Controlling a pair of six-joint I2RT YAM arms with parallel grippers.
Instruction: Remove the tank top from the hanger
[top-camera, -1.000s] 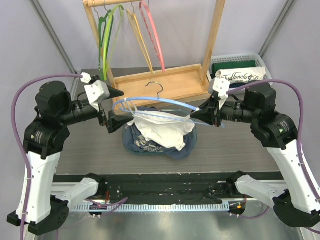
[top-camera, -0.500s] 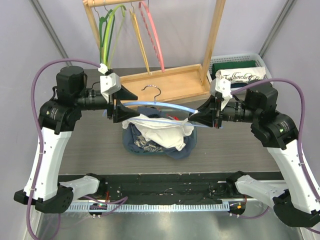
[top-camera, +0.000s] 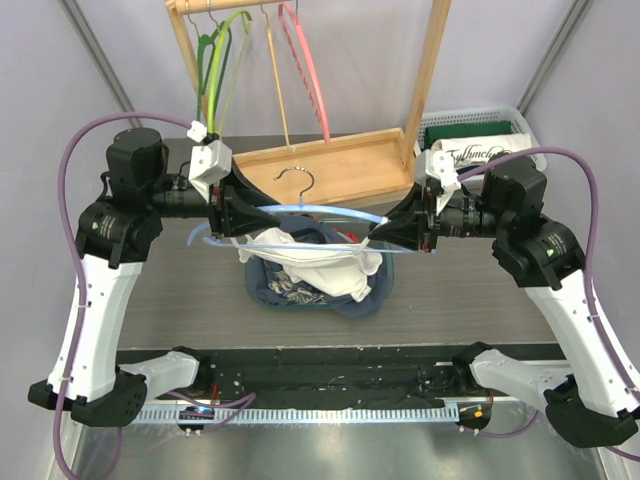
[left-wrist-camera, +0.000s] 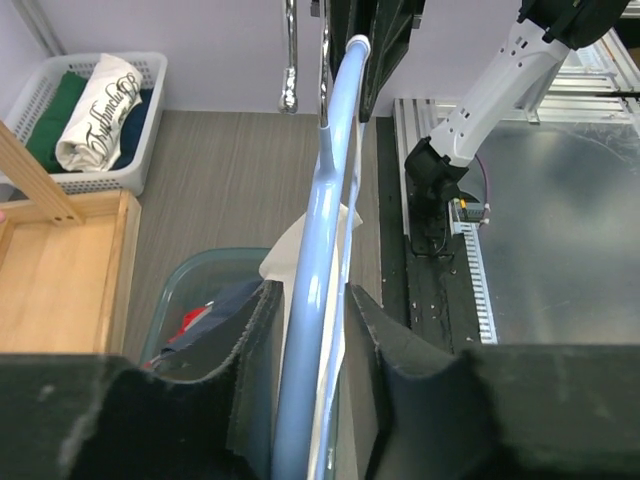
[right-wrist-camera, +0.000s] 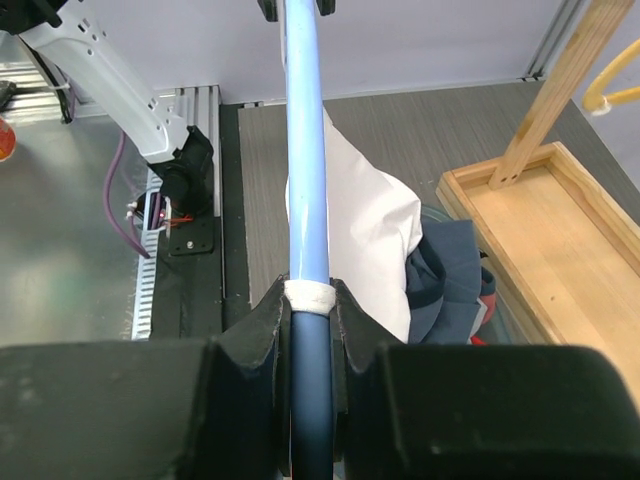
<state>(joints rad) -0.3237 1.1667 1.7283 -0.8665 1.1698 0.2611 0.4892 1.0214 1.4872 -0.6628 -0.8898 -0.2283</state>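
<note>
Both arms are stretching inward, wrists level.
The right gripper (top-camera: 395, 232) is pinching the hanger (top-camera: 330, 211); the left gripper (top-camera: 232, 212) is closely straddling its other end.

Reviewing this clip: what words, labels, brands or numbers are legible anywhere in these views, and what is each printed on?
On the folded white cloth in the white plastic basket: black cursive lettering, too small and folded over to read reliably.
No other text, label or number shows.
</note>
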